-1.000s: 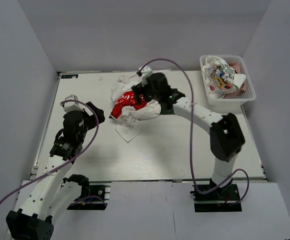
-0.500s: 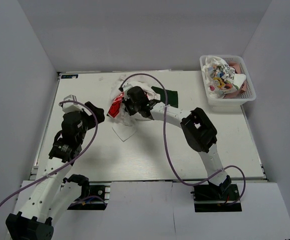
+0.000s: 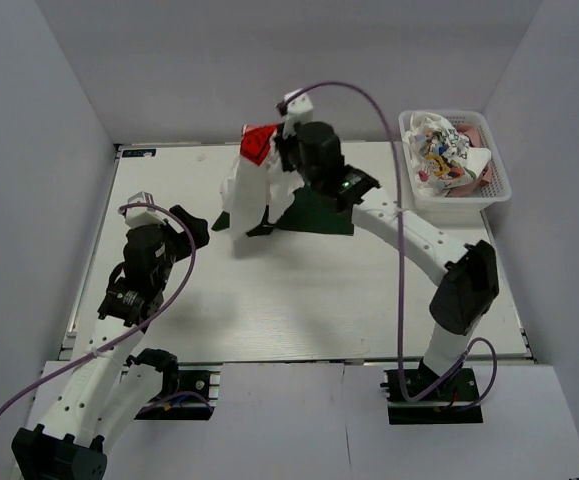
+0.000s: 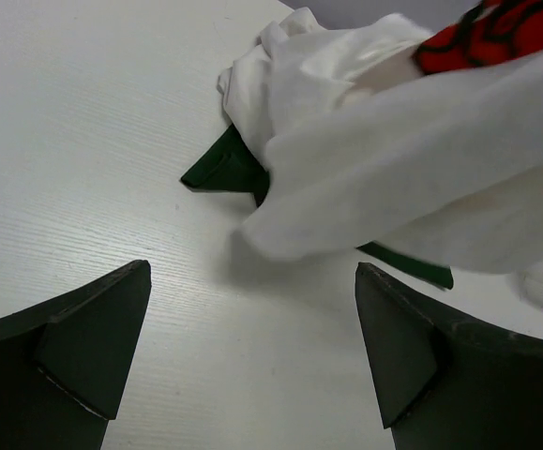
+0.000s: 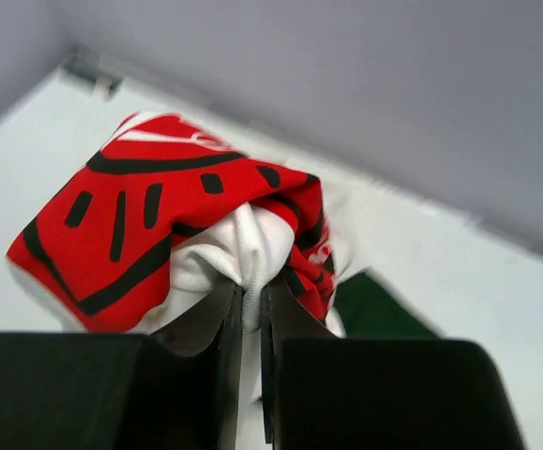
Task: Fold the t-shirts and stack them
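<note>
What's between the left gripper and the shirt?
Only bare table; the left wrist view shows nothing between the left gripper and the shirt.

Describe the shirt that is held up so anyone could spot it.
On the white table, look at the far middle, where the right hand is shut on a hanging t-shirt. It is white with a red, black-marked print at the top, unlike the multicoloured bundle in the basket at the far right.

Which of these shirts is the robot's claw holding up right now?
The white shirt with the red and black print, pinched in the right gripper and hanging over the table. A dark green shirt lies on the table, and the other crumpled shirts sit in the white basket, untouched.
</note>
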